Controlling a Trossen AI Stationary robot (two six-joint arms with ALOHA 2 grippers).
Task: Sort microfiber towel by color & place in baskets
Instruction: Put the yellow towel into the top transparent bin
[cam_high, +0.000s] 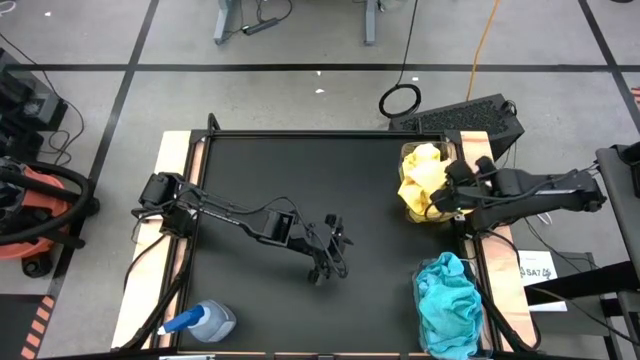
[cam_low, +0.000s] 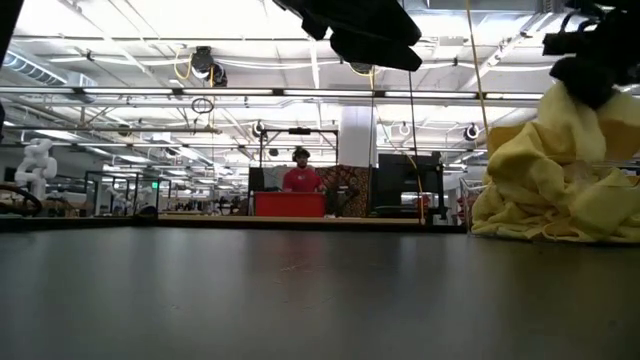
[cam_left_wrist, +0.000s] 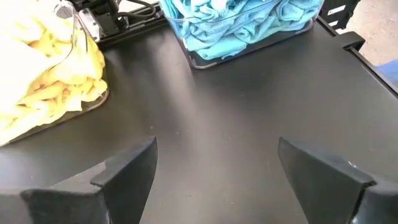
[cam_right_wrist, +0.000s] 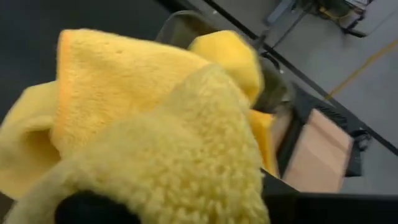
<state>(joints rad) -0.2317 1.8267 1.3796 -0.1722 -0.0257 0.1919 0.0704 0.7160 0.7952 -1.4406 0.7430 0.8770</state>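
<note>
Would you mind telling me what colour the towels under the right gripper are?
Bright yellow towels; the right wrist view shows them best.

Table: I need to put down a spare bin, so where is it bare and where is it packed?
Bare: the black table between its far edge and the left pincer; also between the spray bottle and the blue towels. Crowded: the right side, where the right pincer sits on the yellow towels.

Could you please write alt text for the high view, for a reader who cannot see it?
Seen from above, the right gripper is over the basket of yellow towels at the table's right edge. The left gripper waits open mid-table, with teal towels piled near the right corner.
</note>
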